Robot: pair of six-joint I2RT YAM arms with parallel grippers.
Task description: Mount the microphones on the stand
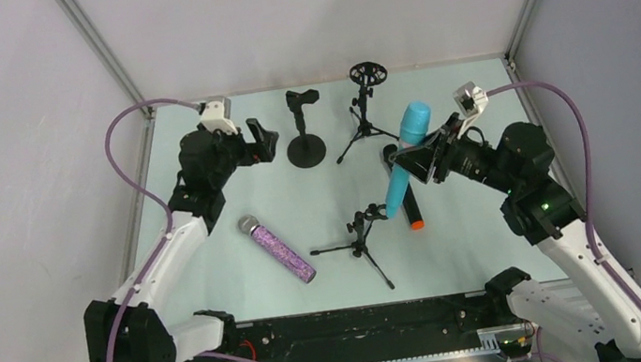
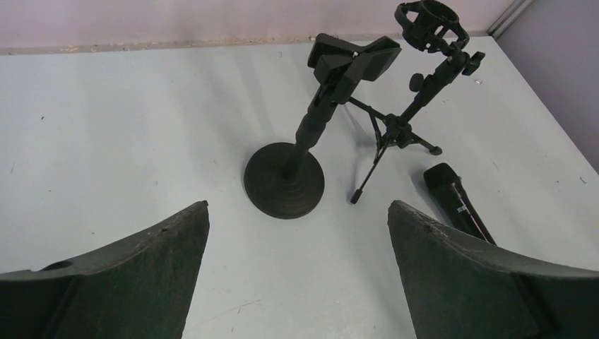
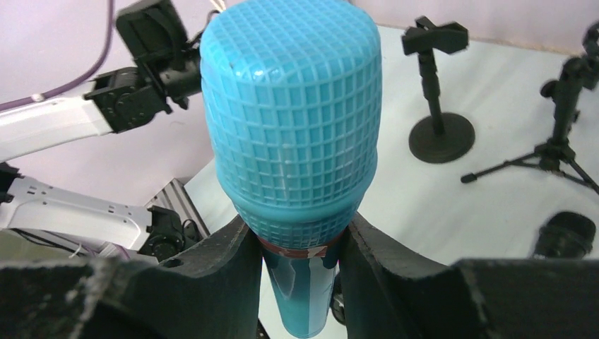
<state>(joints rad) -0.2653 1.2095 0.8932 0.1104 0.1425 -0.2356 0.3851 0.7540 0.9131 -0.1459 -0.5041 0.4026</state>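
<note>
Nearest, the purple glitter mic (image 1: 277, 250) lies flat on the bench (image 1: 460, 256). Mid-bench, the right claw (image 3: 300, 244) pinches the turquoise mic (image 3: 289, 120) below its head, raised clear for mounting. Farther off, the left claw (image 1: 264, 140), spread, faces the round-base stand (image 1: 304, 129).

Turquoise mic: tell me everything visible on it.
The turquoise mic looks like glossy plastic: grid-patterned domed head, thin red band beneath, smooth handle. The right gripper is shut on it just below the head, one finger each side. From above it slants, head at the far end, apparently off the table, passing over the black mic.
</note>
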